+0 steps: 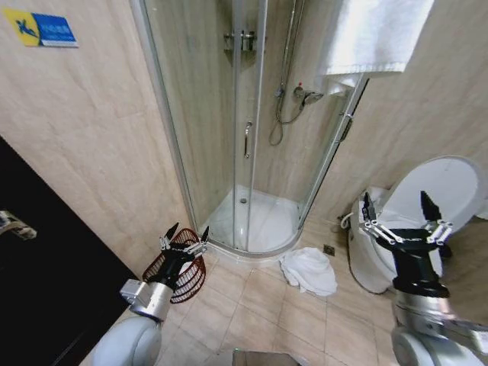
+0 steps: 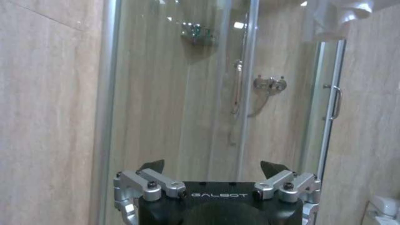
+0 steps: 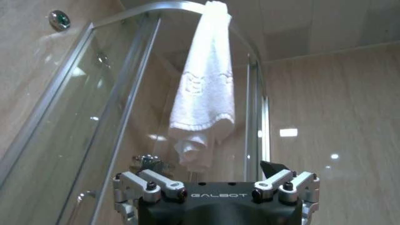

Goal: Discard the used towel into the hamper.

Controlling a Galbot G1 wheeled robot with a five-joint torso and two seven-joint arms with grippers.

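The left gripper [image 1: 184, 238] is held low on the robot's left, its two dark fingers spread apart with nothing between them, nearer the robot than the hamper [image 1: 181, 275] and only overlapping it in the head view. In the left wrist view the same gripper [image 2: 212, 169] is seen spread and empty, facing the glass of the shower enclosure [image 2: 187, 93]. The right gripper [image 1: 403, 210] is raised on the robot's right, in front of the toilet [image 1: 427, 206], its fingers likewise wide apart and bare; in the right wrist view it [image 3: 216, 171] is aimed upward at a white towel [image 3: 203, 98] hung over the top rail of the enclosure.

The hamper, a round dark red-brown wire basket, stands upright on the tiled floor [image 1: 259, 313] against the beige wall, just beside the near left edge of the shower tray [image 1: 255, 221]. Its inside is largely hidden by the left arm, and what it holds cannot be told.

The used towel [image 1: 309, 271] lies crumpled in a white heap on the floor tiles, just outside the curved front edge of the shower tray, between the hamper and the toilet and nearer the toilet. Its heap is slightly longer from the tray's edge toward the robot, with no clear pointing end. It is touched by neither gripper.
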